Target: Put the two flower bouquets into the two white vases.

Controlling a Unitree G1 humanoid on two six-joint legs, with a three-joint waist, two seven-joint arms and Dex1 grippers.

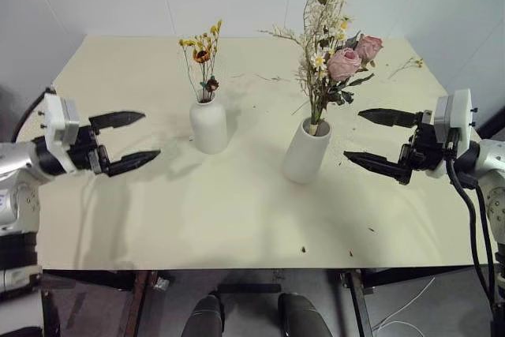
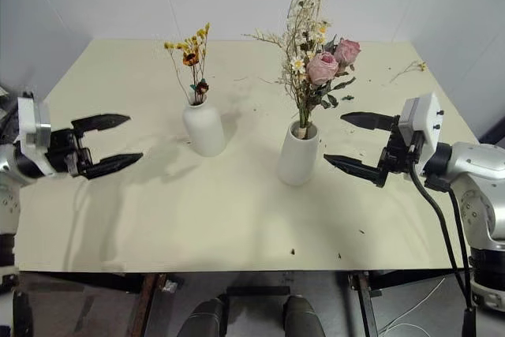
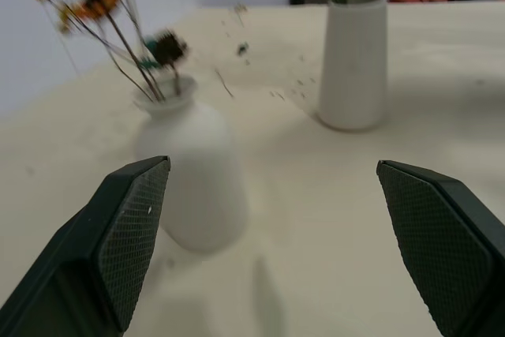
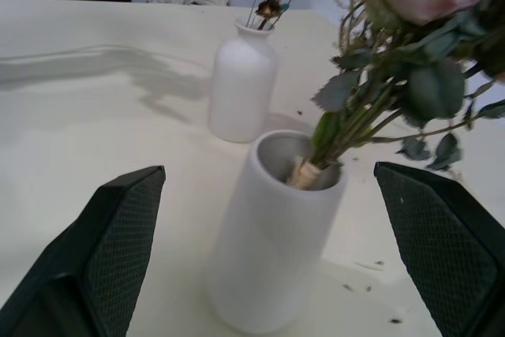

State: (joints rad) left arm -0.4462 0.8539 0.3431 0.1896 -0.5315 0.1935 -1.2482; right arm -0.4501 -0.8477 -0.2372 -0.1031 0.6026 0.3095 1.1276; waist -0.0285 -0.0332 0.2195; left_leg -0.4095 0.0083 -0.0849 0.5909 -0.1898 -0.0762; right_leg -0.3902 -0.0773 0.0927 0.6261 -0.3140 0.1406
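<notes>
Landmark for all placements: the tapered vase (image 1: 306, 151), standing upright near the middle of the table (image 1: 118, 219).

Large bouquet (image 1: 335, 57) (pink roses, cream sprigs, green stems): stems sit inside the tapered vase's wide mouth, the heads leaning slightly to the robot's right above it. The right wrist view shows the bound stem ends resting against the inner rim.

Bottle vase (image 1: 208, 125): to the robot's left of the tapered vase, apart from it, a little farther back. Small bouquet (image 1: 203, 57) of yellow-orange flowers stands in its narrow neck.

Left tool (image 1: 126, 142): fingers spread wide, nothing between them; well to the left of the tapered vase, beyond the bottle vase, touching neither.

Right tool (image 1: 380, 141): fingers spread wide, empty; just to the right of the tapered vase, clear of it and of the leaves.

Loose twig scraps (image 1: 410, 63) lie on the table behind and right of the tapered vase.

Judgement: both placements look complete; the step in hand is release and clearing. Next move likely calls only for drawing both tools away without brushing the overhanging rose heads, since the top-heavy tapered vase could tip.
</notes>
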